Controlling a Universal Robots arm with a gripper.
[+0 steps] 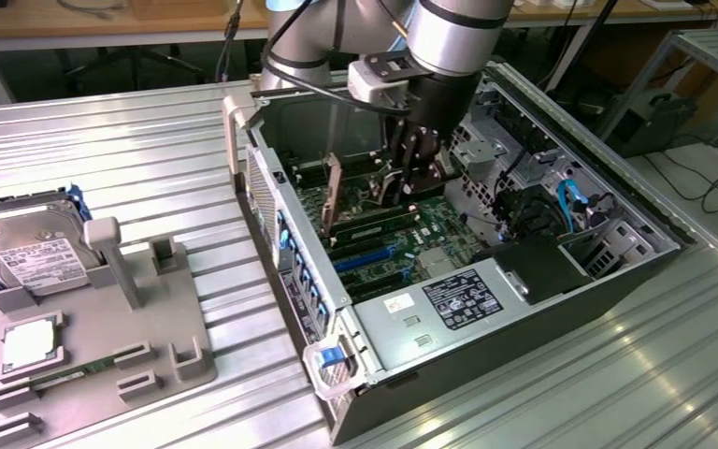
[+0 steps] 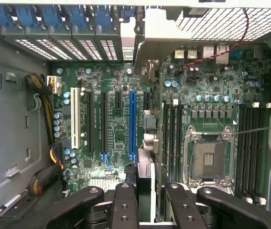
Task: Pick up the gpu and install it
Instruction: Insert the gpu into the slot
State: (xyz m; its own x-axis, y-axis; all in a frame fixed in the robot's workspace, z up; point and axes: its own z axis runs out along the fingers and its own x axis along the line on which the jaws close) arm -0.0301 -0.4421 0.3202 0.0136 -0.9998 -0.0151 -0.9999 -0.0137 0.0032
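While clamped edge-on between the gripper fingers, the gpu stands upright above the motherboard inside the computer case, apparently aligned lengthwise with the expansion slots for insertion.

Ribbed metal table; on it: open computer case, grey fixture tray.

Arm: 1 unit, silver and black, descending from top centre of exterior view. Gripper: pointed downward, 2 black fingers clamped on a thin card edge.
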